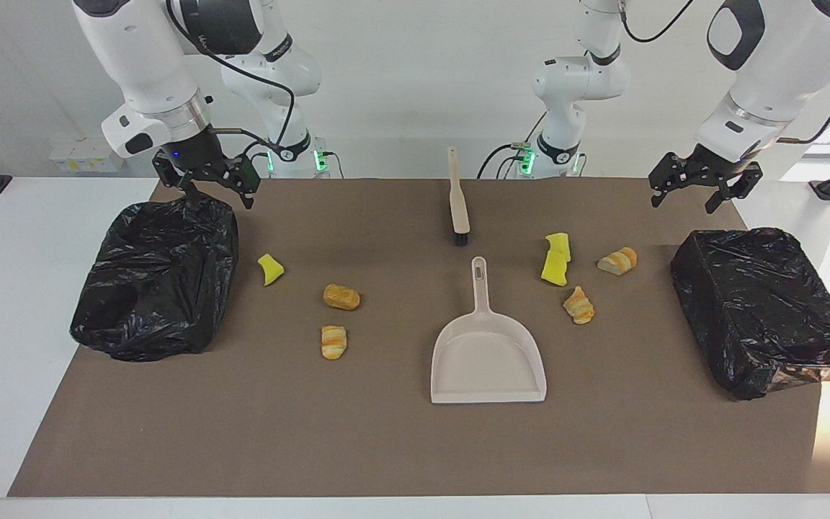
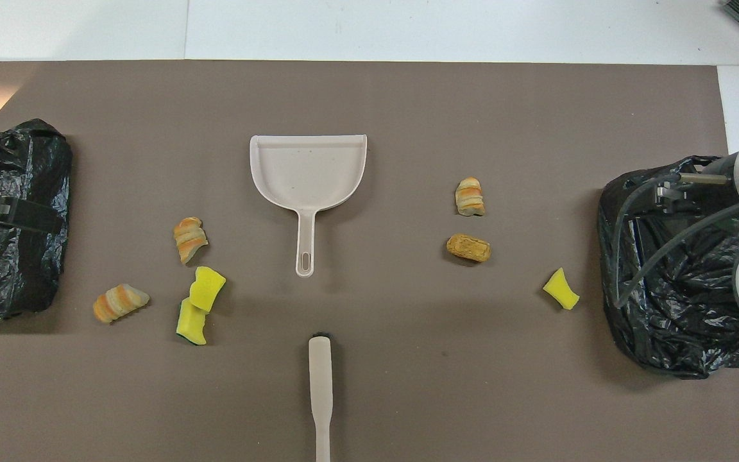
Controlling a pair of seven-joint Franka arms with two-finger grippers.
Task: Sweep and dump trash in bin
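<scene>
Seven pieces of trash lie on the brown mat. Toward the right arm's end are a yellow wedge (image 1: 269,269), a tan roll (image 1: 341,296) and a striped roll (image 1: 333,341). Toward the left arm's end are two touching yellow wedges (image 1: 555,258) and two striped rolls (image 1: 617,260) (image 1: 578,304). The beige dustpan (image 1: 487,353) lies mid-table, handle toward the robots. The brush (image 1: 458,198) lies nearer the robots. My right gripper (image 1: 212,189) hangs open and empty over the bin (image 1: 155,277) at its end. My left gripper (image 1: 685,198) hangs open and empty by the other bin (image 1: 761,306).
Both bins are lined with black bags, one at each end of the mat (image 2: 408,398). The dustpan (image 2: 308,170) and brush handle (image 2: 320,385) lie in line at mid-table. White table surrounds the mat.
</scene>
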